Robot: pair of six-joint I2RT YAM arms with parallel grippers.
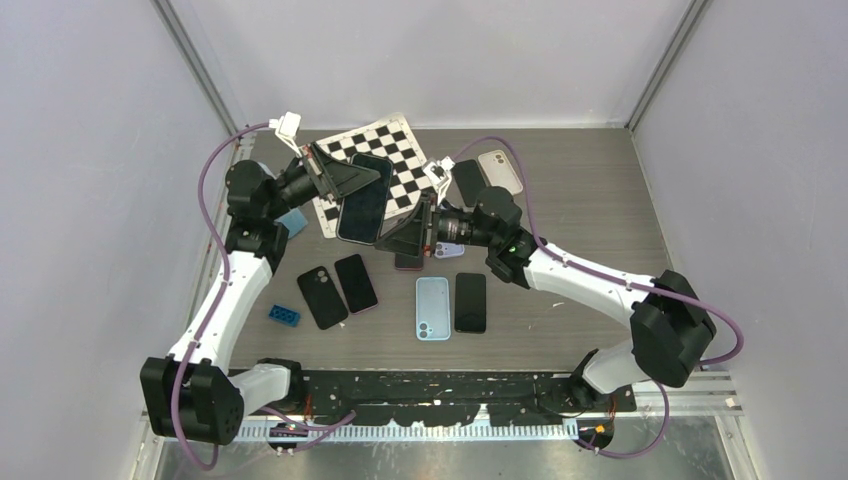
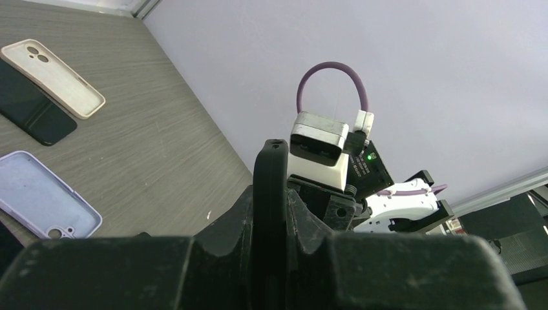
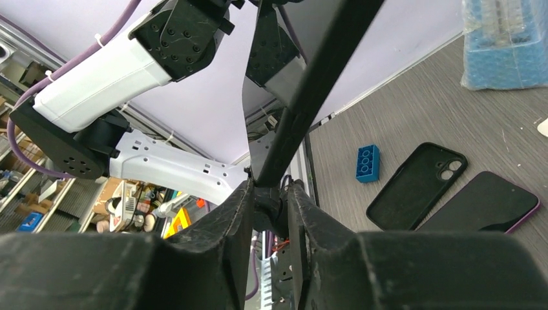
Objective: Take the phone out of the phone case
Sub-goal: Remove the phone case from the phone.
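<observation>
Cased phone (image 1: pixel 362 200) is off the surface (image 1: pixel 580 200), held in the air between the two arms, above the checkerboard (image 1: pixel 395 150).

Left end effector (image 2: pixel 270 219) is clenched on the cased phone. In the left wrist view the phone stands edge-on between the fingers and sticks out straight ahead of them.

Right end effector (image 3: pixel 268 197) has its fingers on either side of the phone's other end. They sit close, but I cannot tell whether the pads have actually made contact.

Key relation: from the right end effector the phone's long axis runs up and away past the fingertips toward the left end effector. Each arm has one end and they face each other across it. Neither arm is nearer, since both are already at the phone.

Step, as I judge it: the two-handed grip is nearly set up and the peel has not started. The phone looks fully seated in its case. The next move likely needs the right fingers on the case lip only, so the case can bend off while the left end effector holds firm.

Risk: pinching phone and case together means nothing separates.

Below the end effectors, loose on the surface, lie a light blue case (image 1: pixel 431 308), a black phone (image 1: pixel 470 302) and a blue brick (image 1: pixel 283 316).
</observation>
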